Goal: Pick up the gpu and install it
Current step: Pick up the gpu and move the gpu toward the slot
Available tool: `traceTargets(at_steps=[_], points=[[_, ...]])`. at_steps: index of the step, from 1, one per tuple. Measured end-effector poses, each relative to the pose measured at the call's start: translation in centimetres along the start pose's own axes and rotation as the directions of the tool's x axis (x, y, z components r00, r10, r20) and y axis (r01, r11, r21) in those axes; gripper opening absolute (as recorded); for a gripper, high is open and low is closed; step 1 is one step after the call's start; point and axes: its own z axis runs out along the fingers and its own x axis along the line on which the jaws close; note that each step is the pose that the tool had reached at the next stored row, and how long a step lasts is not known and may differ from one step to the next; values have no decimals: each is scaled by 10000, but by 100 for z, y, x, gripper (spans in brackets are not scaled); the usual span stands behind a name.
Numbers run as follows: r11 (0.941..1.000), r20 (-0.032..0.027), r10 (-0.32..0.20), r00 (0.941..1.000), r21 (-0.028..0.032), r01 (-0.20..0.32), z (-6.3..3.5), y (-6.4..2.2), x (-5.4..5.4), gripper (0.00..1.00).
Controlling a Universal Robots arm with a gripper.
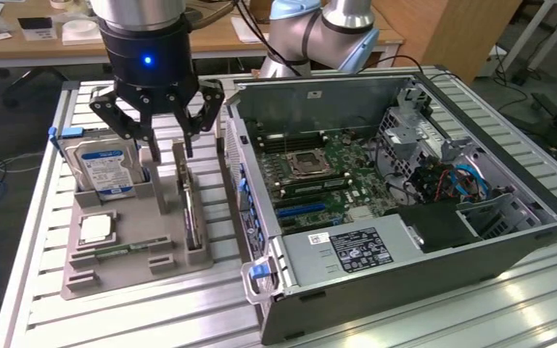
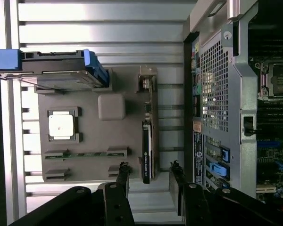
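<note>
Gripper (image 1: pixel 159 129) spread open, empty, hovering low over gray tray (image 1: pixel 128 272) on surface | gpu (image 1: pixel 192 212) on edge in tray slot nearest pc case (image 1: pixel 405 279), below gripper | long axis perp. to closing dir, card lined up betw. fingers (image 2: pixel 123 173)

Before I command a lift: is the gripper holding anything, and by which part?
Nothing is held. The gripper is open above the gpu, which stands on edge in the grey tray.
</note>
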Motion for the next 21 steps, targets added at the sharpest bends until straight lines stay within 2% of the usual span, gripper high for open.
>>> traceTargets(at_steps=[18, 21], points=[[10000, 1, 0, 10000, 0, 0, 316, -15, 8, 47], [10000, -2, 1, 10000, -33, -1, 323, -14, 1, 47]])
